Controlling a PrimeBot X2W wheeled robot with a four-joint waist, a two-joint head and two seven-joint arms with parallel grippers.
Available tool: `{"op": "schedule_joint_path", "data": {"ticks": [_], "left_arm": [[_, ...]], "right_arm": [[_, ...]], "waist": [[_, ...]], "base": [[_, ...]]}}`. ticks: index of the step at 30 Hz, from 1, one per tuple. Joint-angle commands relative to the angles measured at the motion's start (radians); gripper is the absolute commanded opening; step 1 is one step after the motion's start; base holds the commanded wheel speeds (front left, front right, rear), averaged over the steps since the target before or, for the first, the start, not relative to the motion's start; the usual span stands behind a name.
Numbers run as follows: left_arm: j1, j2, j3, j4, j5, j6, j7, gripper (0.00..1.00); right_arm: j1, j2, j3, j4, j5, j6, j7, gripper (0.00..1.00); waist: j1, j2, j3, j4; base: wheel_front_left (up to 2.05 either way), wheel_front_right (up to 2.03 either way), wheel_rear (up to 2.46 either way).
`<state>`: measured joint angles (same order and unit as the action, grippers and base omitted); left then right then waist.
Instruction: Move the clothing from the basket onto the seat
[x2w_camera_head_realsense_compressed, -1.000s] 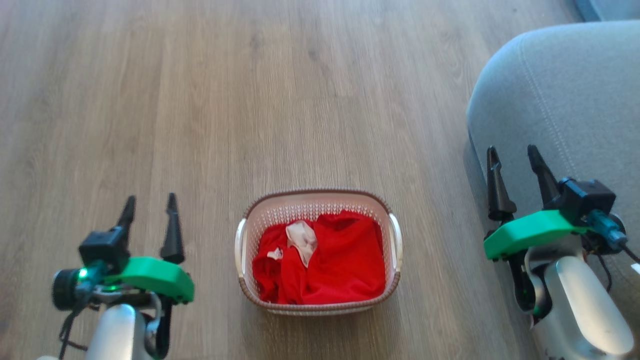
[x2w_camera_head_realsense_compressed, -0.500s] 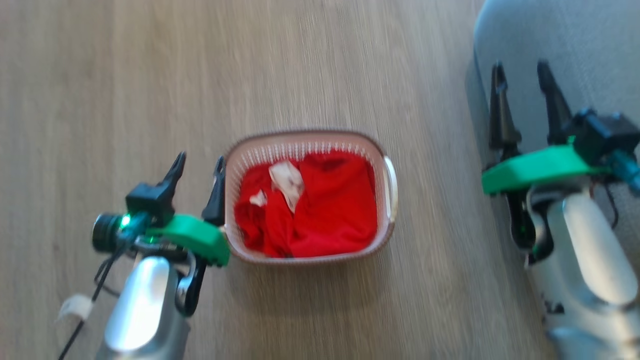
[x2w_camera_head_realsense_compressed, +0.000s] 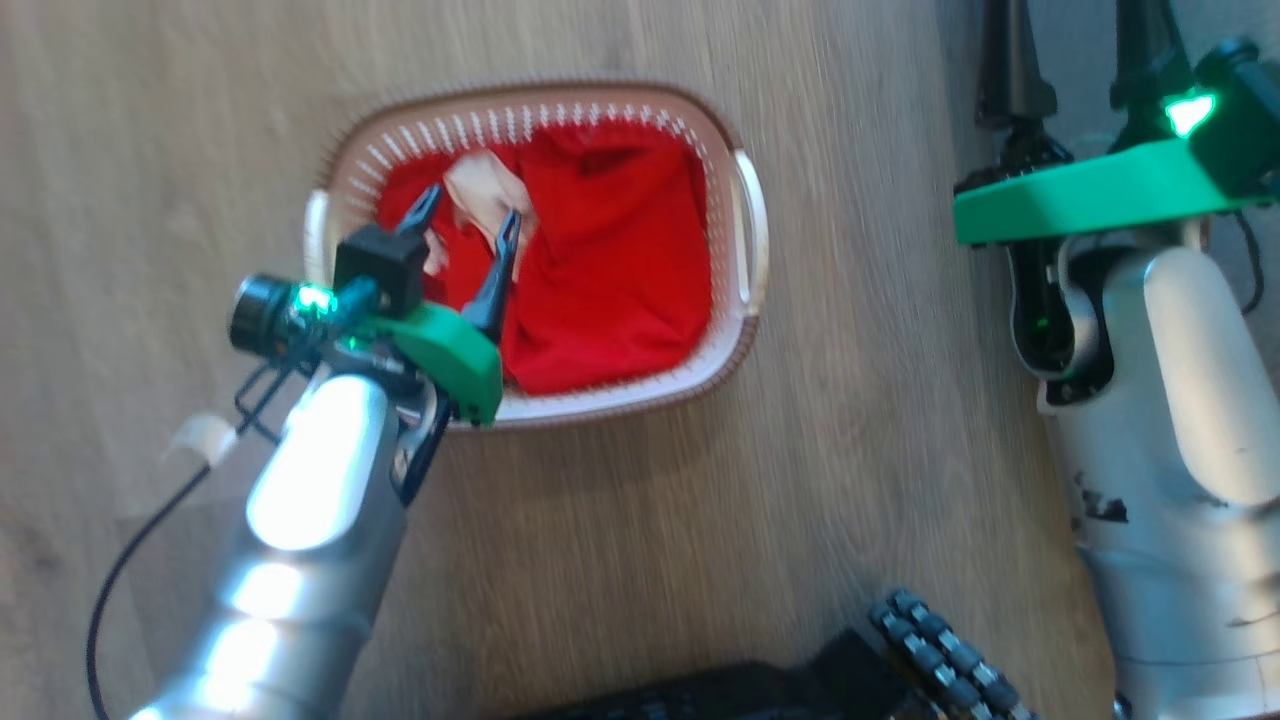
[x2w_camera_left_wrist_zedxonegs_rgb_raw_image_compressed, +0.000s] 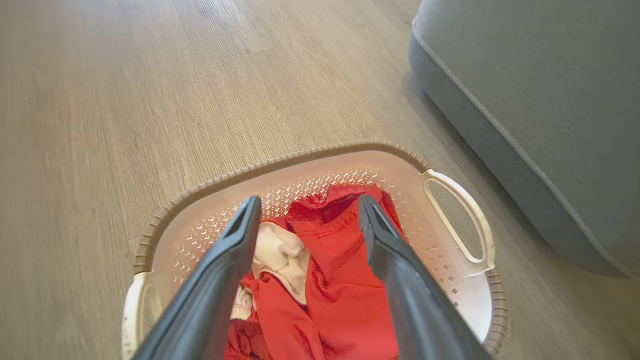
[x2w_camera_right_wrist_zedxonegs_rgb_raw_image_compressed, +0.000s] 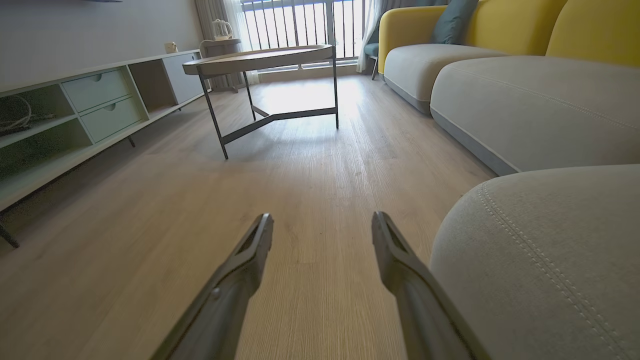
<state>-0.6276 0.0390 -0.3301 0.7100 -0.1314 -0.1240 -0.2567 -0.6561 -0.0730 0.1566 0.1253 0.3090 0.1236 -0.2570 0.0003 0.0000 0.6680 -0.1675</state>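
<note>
While poised over the basket (x2w_camera_head_realsense_compressed: 620, 392) at 10 o'clock of the head view, gapes fully and grips nothing: left hand (x2w_camera_head_realsense_compressed: 470, 208). Points both dark fingers toward 1 o'clock, straddling the small pale pink piece (x2w_camera_head_realsense_compressed: 478, 188) on top of the red clothing (x2w_camera_head_realsense_compressed: 610, 250). Cannot tell whether touching the fabric or just above it. Along the left wrist, same left hand (x2w_camera_left_wrist_zedxonegs_rgb_raw_image_compressed: 308, 202) spread over the pale pink piece (x2w_camera_left_wrist_zedxonegs_rgb_raw_image_compressed: 280, 250) and a red fold of the clothing (x2w_camera_left_wrist_zedxonegs_rgb_raw_image_compressed: 345, 290), tips reaching toward the far wall at 12 o'clock.

Basket: resting on the wood floor (x2w_camera_head_realsense_compressed: 850, 450), long axis roughly 9 to 3 o'clock in the head view, one cream handle at each short end, brown rim all round. From the left wrist, long axis of the basket (x2w_camera_left_wrist_zedxonegs_rgb_raw_image_compressed: 300, 157) from 8 to 3 o'clock, right handle nearest the seat (x2w_camera_left_wrist_zedxonegs_rgb_raw_image_compressed: 540, 100).

Clothing: all inside the basket, heaped from wall to wall, too crumpled to give the heap a direction.

Seat: grey, at 2 o'clock from the basket in the left wrist view, apart from it, a strip of floor between.

Right hand (x2w_camera_head_realsense_compressed: 1078, 40): at 1 o'clock of the head view, well apart from the basket, fingers toward 12 o'clock and cut by the top edge. Spread wide and empty in the right wrist view (x2w_camera_right_wrist_zedxonegs_rgb_raw_image_compressed: 322, 217), above the floor, beside the seat (x2w_camera_right_wrist_zedxonegs_rgb_raw_image_compressed: 540, 260) with its rounded double-stitched corner at 4 o'clock. Farther off, a round coffee table (x2w_camera_right_wrist_zedxonegs_rgb_raw_image_compressed: 260, 57) at 11 o'clock, a low cabinet (x2w_camera_right_wrist_zedxonegs_rgb_raw_image_compressed: 100, 100) at 9 o'clock, a yellow-backed sofa (x2w_camera_right_wrist_zedxonegs_rgb_raw_image_compressed: 590, 27) at 1 o'clock.
</note>
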Motion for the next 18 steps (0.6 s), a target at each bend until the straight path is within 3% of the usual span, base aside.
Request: {"op": "schedule_joint_path", "data": {"ticks": [1,8,18], "left_arm": [[-0.025,0.012,0.014,-0.007,0.01,-0.003,-0.005,1.0],[-0.163,0.027,-0.029,0.136,0.03,-0.005,-0.005,1.0],[-0.283,0.045,-0.056,0.291,0.034,-0.006,-0.005,1.0]], "right_arm": [[-0.01,0.013,0.017,-0.042,0.002,0.007,-0.005,1.0],[-0.063,0.021,0.024,-0.069,0.015,0.007,-0.005,1.0],[-0.088,0.022,0.036,-0.094,0.068,0.007,-0.005,1.0]], "waist": [[-0.0003,0.0,0.083,-0.044],[-0.0003,0.0,0.21,-0.09],[-0.0003,0.0,0.297,-0.136]], "base": [[0.0,0.0,0.0],[0.0,0.0,0.0],[0.0,0.0,0.0]]}}
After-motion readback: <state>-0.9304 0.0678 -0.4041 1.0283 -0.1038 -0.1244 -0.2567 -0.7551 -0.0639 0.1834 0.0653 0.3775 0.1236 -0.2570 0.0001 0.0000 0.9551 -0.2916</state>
